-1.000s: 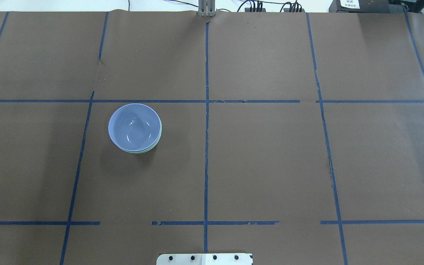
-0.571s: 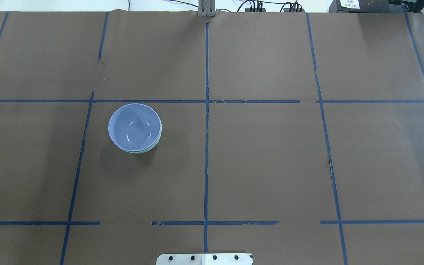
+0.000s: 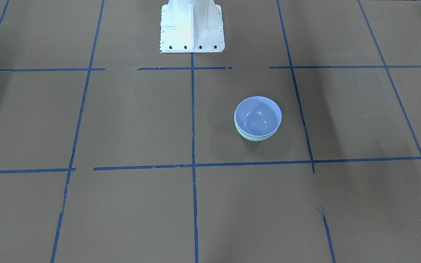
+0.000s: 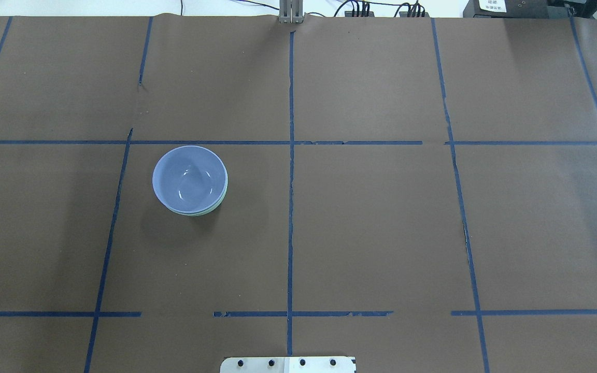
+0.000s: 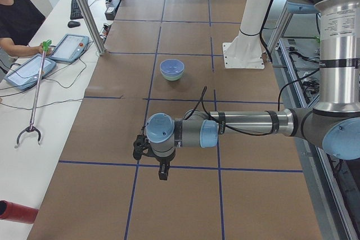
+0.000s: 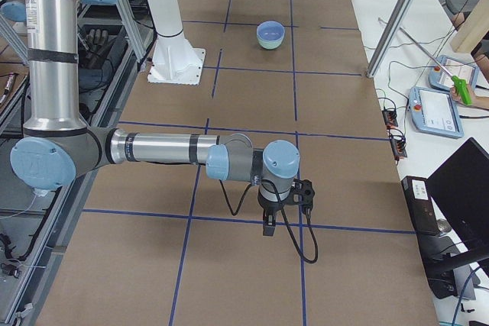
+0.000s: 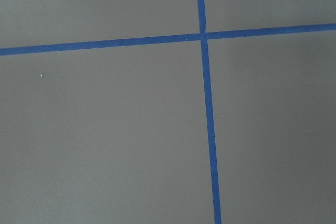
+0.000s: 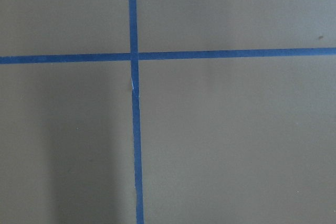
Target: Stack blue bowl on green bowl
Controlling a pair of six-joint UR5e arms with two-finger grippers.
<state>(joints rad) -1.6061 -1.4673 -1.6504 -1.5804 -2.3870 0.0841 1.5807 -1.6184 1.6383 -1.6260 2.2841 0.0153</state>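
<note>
The blue bowl sits nested inside the green bowl, left of the table's middle; only a thin mint rim of the green bowl shows beneath it. The stack also shows in the front-facing view, with the blue bowl over the green bowl. My left gripper hangs over the table's left end, far from the bowls. My right gripper hangs over the right end. Both show only in the side views, so I cannot tell whether they are open or shut.
Brown paper with a blue tape grid covers the table. The white robot base stands at the near middle edge. Both wrist views show only paper and a tape cross. An operator's tablets lie on a side bench.
</note>
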